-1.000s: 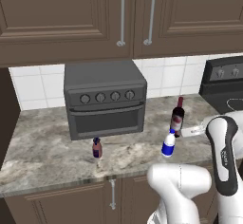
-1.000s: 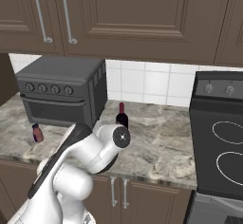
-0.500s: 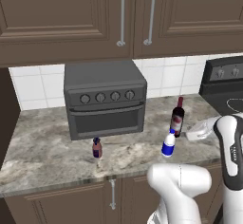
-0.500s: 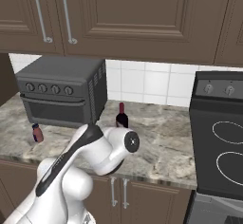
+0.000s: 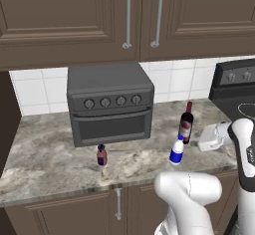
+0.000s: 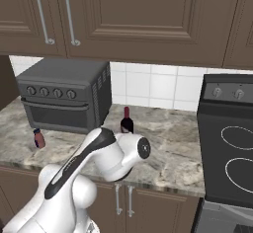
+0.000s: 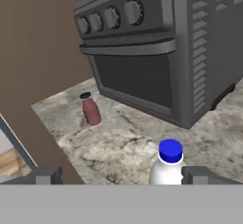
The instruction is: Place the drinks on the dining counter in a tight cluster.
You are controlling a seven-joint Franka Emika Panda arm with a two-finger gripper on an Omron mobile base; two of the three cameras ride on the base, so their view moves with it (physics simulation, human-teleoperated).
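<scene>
Change: the white arm's wrist section [image 5: 214, 135] sits further right than half a second ago, clear of the bottles; bottles and the grey toaster oven [image 5: 109, 102] have not moved.
Gripper: two-finger gripper [image 7: 121, 174] — jaws spread wide, nothing between them but the cap of the white bottle; no contact seen.
White bottle: small white bottle with blue label and blue cap [image 5: 176, 150], upright near the front edge of the grey-brown marbled stone counter [image 5: 45, 154], just in front of the wine bottle.
Wine bottle: taller dark wine bottle with red-white label [image 5: 186, 123], upright, right of the oven's front corner.
Brown bottle: small squat reddish-brown bottle with dark cap [image 5: 101, 155], upright in front of the oven door, well apart from the other two.
Labels: no writing readable on any bottle; the oven shows four round knobs [image 5: 112, 101], no legible marks.
Hand view: white bottle's cap [image 7: 170, 151] sits low between the fingertips, right of centre; brown bottle [image 7: 90, 109] further off, left of the oven.
Right base view: arm hides the white bottle — wine bottle [image 6: 127, 122] and brown bottle [image 6: 38, 138] visible, plus black stove [image 6: 230, 143] at the right.
</scene>
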